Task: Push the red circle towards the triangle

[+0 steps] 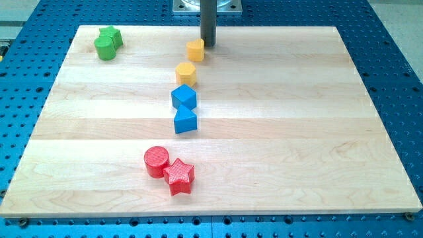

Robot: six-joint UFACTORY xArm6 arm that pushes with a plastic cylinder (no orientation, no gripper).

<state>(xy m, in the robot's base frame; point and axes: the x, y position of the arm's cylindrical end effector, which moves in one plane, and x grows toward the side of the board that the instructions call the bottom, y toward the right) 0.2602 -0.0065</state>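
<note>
The red circle (156,161) lies low on the wooden board, touching the red star (179,176) at its lower right. The blue triangle (185,121) sits above them near the board's middle, just below a blue cube (184,97). My tip (208,44) is at the view's top, right beside the upper yellow block (195,49), far from the red circle.
A second yellow block, a hexagon (186,73), lies between the upper yellow block and the blue cube. Two green blocks (107,43) sit touching at the top left corner. The board (317,132) rests on a blue perforated table.
</note>
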